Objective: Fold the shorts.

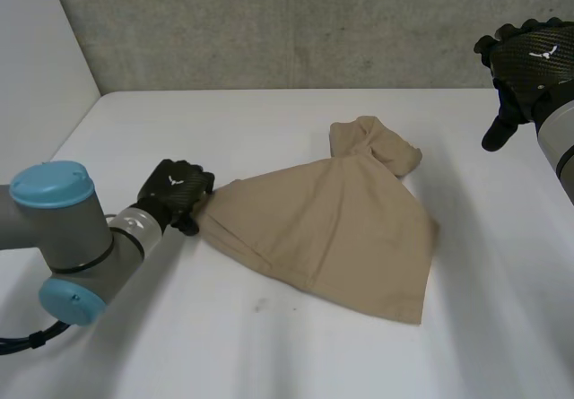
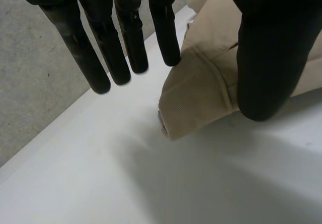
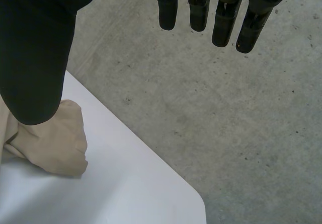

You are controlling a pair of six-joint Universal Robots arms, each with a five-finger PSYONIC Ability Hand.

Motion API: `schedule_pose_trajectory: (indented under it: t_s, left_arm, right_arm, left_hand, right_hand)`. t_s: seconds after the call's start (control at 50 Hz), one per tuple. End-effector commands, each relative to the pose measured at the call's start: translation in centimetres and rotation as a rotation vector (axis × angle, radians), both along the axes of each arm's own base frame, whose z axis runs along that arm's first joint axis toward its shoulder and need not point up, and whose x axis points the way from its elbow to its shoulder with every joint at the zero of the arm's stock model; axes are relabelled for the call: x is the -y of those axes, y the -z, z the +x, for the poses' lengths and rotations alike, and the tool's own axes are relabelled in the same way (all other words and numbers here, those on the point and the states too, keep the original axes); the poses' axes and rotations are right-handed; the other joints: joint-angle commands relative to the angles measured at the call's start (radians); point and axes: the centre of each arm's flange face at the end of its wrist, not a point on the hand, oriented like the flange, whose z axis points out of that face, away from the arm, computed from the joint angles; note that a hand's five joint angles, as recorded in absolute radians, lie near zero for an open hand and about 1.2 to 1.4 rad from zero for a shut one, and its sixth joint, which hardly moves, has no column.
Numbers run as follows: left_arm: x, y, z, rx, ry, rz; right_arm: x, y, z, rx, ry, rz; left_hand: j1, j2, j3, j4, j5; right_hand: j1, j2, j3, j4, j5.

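- Left hand (image 1: 175,191) sits low on the counter (image 1: 269,345), right at the left corner of the shorts (image 1: 332,229).
- From the left wrist we see its fingers (image 2: 126,53) straight and spread, released, their tips hanging just beside the hemmed corner of the cloth. The thumb (image 2: 266,68) stands well apart from them and comes down in front of the tan fabric. We can't tell whether it presses on it.
- Nothing pinched there: the corner lies flat between thumb and fingers.
- Right hand (image 1: 529,58) is up at the far right, off the cloth and well apart from it. Its fingers are straight, thumb wide, holding nothing, with the grey wall (image 1: 269,22) behind.
- The shorts lie mid-counter as a rough tan triangle, broad edge to the near right. A bunched, twisted lump sits at the far end, the part nearest the right hand.
- Bare white counter all round the cloth, and nothing lies between either hand and the shorts.
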Motion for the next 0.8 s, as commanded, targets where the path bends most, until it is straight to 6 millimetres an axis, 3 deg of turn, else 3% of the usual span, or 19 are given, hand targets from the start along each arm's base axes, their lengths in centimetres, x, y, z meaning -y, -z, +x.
schedule_pose_trajectory:
  t_s: [0.02,0.04,0.16,0.24,0.26,0.32,0.34,0.42,0.52,0.58,0.64,0.66,0.7,0.72,0.8]
  left_arm:
    - [1.5,0.0,0.0,-0.001,-0.034,-0.027]
    - [2.1,-0.1,0.1,0.0,-0.057,-0.04]
    - [4.2,-1.7,1.1,0.004,-0.18,-0.108]
    - [6.0,-5.6,1.7,-0.029,-0.278,-0.228]
    - [6.7,-8.8,2.1,-0.065,-0.317,-0.314]
    - [7.1,-14.2,2.5,-0.136,-0.345,-0.464]
    - [7.0,-17.4,2.4,-0.186,-0.342,-0.559]
    - [5.7,-24.2,1.6,-0.335,-0.311,-0.764]
    - [2.3,-29.2,-0.8,-0.485,-0.211,-0.878]
    - [0.3,-29.3,-3.4,-0.534,-0.1,-0.852]
    - [-1.2,-27.8,-6.1,-0.544,0.008,-0.795]
    - [-2.1,-25.8,-8.1,-0.532,0.088,-0.732]
    - [-3.4,-23.3,-10.1,-0.515,0.179,-0.663]
    - [-5.0,-20.7,-12.1,-0.491,0.272,-0.594]
    - [-8.8,-14.4,-15.1,-0.422,0.451,-0.424]
  right_arm:
    - [0.0,0.0,0.0,0.0,0.0,0.001]
    - [0.0,0.0,0.0,0.0,0.002,-0.001]
    - [-0.1,-0.1,0.0,0.001,0.0,-0.002]
    - [-0.1,-0.2,0.0,0.002,-0.001,-0.007]
    - [-0.1,-0.3,0.0,0.003,-0.001,-0.011]
    - [-0.1,-0.4,0.0,0.006,0.0,-0.015]
    - [-0.2,-0.5,0.0,0.006,-0.003,-0.017]
    - [-0.5,-0.8,0.3,0.01,-0.012,-0.027]
    - [-0.8,-1.1,0.5,0.011,-0.021,-0.036]
    - [-0.8,-1.4,0.5,0.014,-0.02,-0.046]
    - [-0.9,-1.9,0.3,0.018,-0.015,-0.059]
    - [-0.9,-1.9,0.2,0.02,-0.014,-0.061]
    - [-1.0,-2.1,0.1,0.022,-0.011,-0.066]
    - [-1.0,-2.2,0.0,0.022,-0.009,-0.069]
    - [-1.1,-2.7,-0.1,0.025,-0.006,-0.083]
  left_hand:
    - [0.636,0.65,0.661,0.657,0.664]
    - [0.724,0.738,0.749,0.745,0.752]
    - [0.724,0.739,0.75,0.746,0.753]
    - [0.724,0.739,0.75,0.746,0.753]
    - [0.724,0.739,0.75,0.746,0.753]
    - [0.724,0.739,0.75,0.746,0.753]
    - [0.724,0.739,0.75,0.746,0.753]
    - [0.724,0.739,0.75,0.746,0.753]
    - [0.724,0.739,0.75,0.746,0.753]
    - [0.724,0.739,0.75,0.746,0.753]
    - [0.724,0.739,0.75,0.746,0.753]
    - [0.724,0.739,0.75,0.746,0.753]
    - [0.724,0.739,0.75,0.746,0.753]
    - [0.724,0.739,0.75,0.746,0.753]
    - [0.724,0.739,0.75,0.746,0.753]
  right_hand:
    - [0.005,-0.043,-0.023,-0.02,-0.06]
    - [0.005,-0.043,-0.023,-0.02,-0.06]
    - [0.005,-0.043,-0.023,-0.02,-0.06]
    - [0.005,-0.043,-0.023,-0.02,-0.06]
    - [0.005,-0.043,-0.023,-0.02,-0.06]
    - [0.005,-0.043,-0.023,-0.02,-0.06]
    - [0.005,-0.043,-0.023,-0.02,-0.06]
    - [0.005,-0.043,-0.023,-0.02,-0.06]
    - [0.005,-0.043,-0.023,-0.02,-0.06]
    - [0.005,-0.043,-0.023,-0.02,-0.06]
    - [0.005,-0.043,-0.023,-0.02,-0.06]
    - [0.005,-0.043,-0.023,-0.02,-0.06]
    - [0.005,-0.043,-0.023,-0.02,-0.06]
    - [0.005,-0.043,-0.023,-0.02,-0.06]
    - [0.005,-0.043,-0.023,-0.02,-0.06]
